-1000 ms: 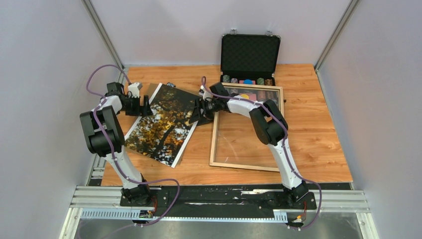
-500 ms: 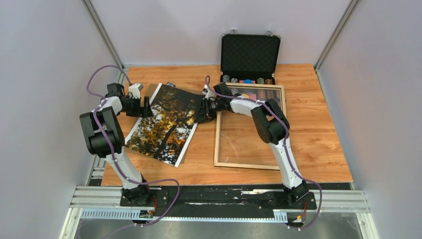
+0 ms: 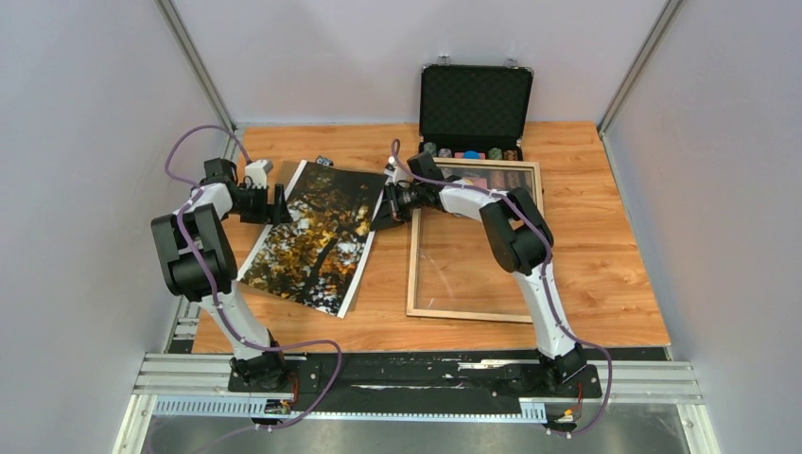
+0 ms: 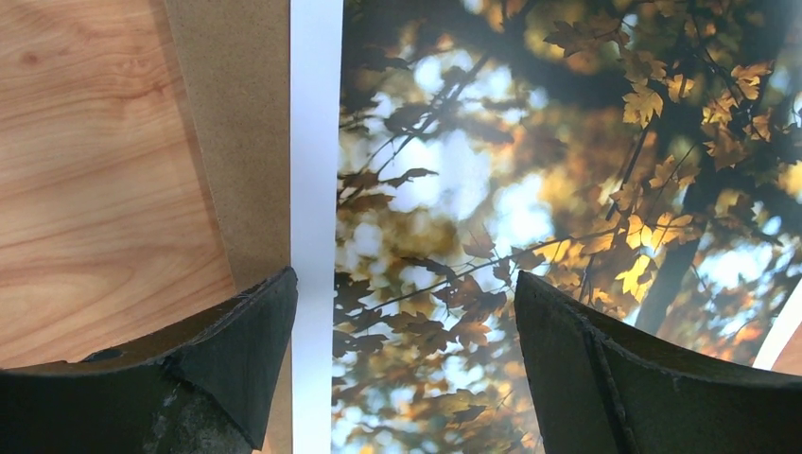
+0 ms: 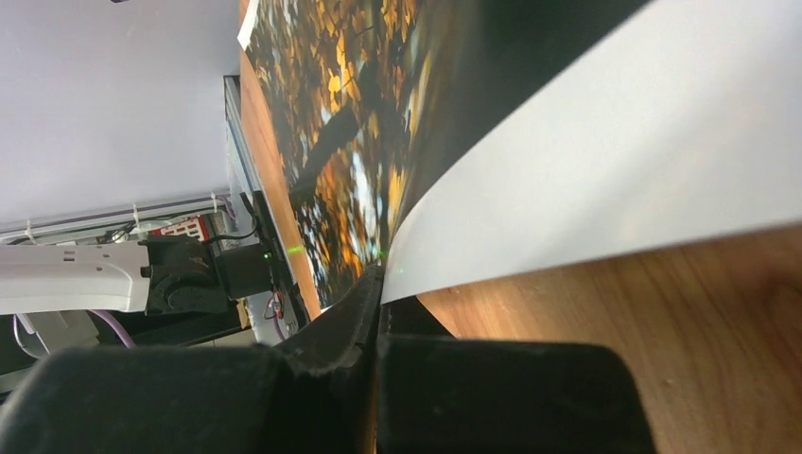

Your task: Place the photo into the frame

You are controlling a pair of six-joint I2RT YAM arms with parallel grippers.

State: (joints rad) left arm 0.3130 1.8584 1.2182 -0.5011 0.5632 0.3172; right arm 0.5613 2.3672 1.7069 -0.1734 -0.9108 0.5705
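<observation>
Orange-leaved photo (image 3: 317, 236) sits centre-left, its right edge pinched and raised by right gripper (image 3: 386, 212); left gripper (image 3: 280, 204) spread over left edge. Step: transferring photo; next, likely drag it right over frame (image 3: 470, 316), centre-right.

Soft, even light falls from above in the top view, leaving only faint shadows beside the photo (image 3: 317, 232). Right of the photo, the pane in the frame (image 3: 473, 312) shows pale streaky reflections. The right wrist view is soft close up (its dark fingers (image 5: 312, 378) below the photo blur); the left wrist view is sharp.
</observation>
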